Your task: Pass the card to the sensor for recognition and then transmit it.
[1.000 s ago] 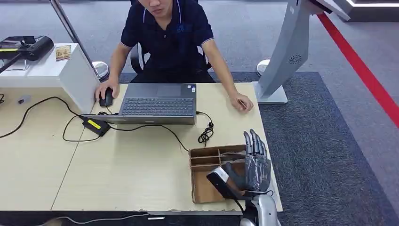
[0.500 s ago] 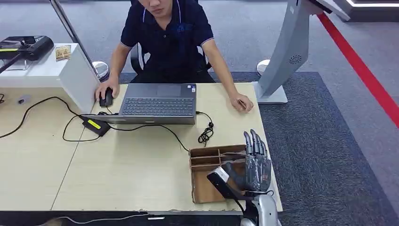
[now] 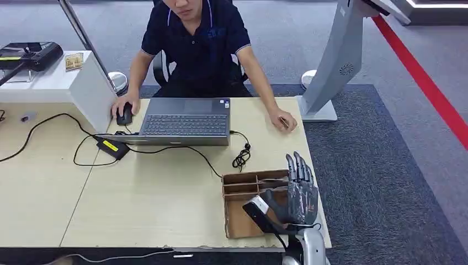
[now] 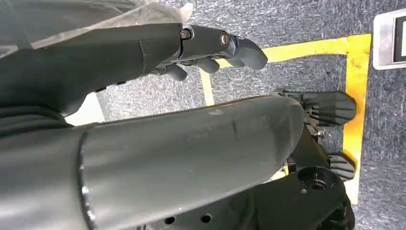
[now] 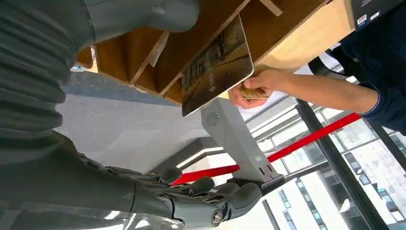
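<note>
Counter (image 3: 165, 210) filled mid-frame; cardboard tray (image 3: 234, 190) sat lower right w/ right hand (image 3: 295, 193) over it, fingers (image 5: 230, 194) spread, nothing held. Card (image 5: 218, 64) stood in tray: judged light, stiff, slippery — best pinched at free edge. Left hand (image 4: 210, 48) was empty, fingers loosely extended.

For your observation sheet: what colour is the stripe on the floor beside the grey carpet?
Red stripe, clearest in the head view.
</note>
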`<state>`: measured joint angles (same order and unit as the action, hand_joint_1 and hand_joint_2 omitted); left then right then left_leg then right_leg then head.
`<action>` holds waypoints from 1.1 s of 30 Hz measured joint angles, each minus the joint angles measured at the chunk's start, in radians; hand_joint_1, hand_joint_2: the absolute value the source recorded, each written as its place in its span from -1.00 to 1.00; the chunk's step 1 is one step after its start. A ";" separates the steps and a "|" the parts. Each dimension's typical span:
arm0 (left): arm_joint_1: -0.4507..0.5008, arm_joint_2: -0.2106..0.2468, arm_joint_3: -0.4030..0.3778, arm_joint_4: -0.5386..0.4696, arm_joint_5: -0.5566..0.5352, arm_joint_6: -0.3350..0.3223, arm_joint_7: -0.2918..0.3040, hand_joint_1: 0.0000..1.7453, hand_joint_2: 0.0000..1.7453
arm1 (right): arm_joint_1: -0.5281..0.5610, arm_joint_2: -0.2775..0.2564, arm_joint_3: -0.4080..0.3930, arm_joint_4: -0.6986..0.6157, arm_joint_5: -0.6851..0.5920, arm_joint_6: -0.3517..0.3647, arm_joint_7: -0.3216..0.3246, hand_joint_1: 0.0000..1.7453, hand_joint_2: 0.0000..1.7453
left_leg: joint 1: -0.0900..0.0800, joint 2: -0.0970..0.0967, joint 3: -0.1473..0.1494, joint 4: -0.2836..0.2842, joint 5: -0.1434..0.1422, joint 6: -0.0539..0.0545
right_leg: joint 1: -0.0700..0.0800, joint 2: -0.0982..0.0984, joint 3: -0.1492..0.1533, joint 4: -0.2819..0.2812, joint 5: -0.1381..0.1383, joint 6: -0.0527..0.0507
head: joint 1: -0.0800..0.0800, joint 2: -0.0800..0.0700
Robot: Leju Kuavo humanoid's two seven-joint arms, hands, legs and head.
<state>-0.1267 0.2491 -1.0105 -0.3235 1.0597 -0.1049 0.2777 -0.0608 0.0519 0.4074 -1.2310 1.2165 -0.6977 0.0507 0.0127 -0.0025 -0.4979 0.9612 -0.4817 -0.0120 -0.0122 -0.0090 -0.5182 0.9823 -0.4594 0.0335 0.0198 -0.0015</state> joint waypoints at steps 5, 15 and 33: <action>0.000 0.000 0.000 0.000 -0.004 -0.004 0.000 -1.00 -1.00 | -0.010 0.000 0.000 0.000 0.005 0.000 0.000 -0.84 1.00 | 0.000 0.000 0.000 0.000 0.000 0.000 | 0.000 0.000 0.000 0.000 0.000 0.000 | 0.000 0.000; 0.000 0.002 0.000 0.000 -0.008 -0.007 0.000 -1.00 -1.00 | -0.028 0.000 0.000 0.000 0.010 0.000 0.007 -0.80 1.00 | 0.000 0.000 0.000 0.000 0.000 0.000 | 0.000 0.000 0.000 0.000 0.000 0.000 | 0.000 0.000; 0.000 0.006 0.000 0.000 -0.008 -0.009 0.000 -1.00 -1.00 | -0.036 -0.002 0.000 0.000 0.010 0.000 0.010 -0.82 1.00 | 0.000 0.000 0.000 0.000 0.000 0.000 | 0.000 0.000 0.000 0.000 0.000 0.000 | 0.000 0.000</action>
<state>-0.1267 0.2548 -1.0105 -0.3231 1.0513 -0.1137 0.2777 -0.0966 0.0504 0.4070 -1.2314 1.2268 -0.6981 0.0603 0.0127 -0.0024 -0.4979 0.9612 -0.4817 -0.0120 -0.0122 -0.0090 -0.5184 0.9822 -0.4594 0.0335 0.0195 -0.0015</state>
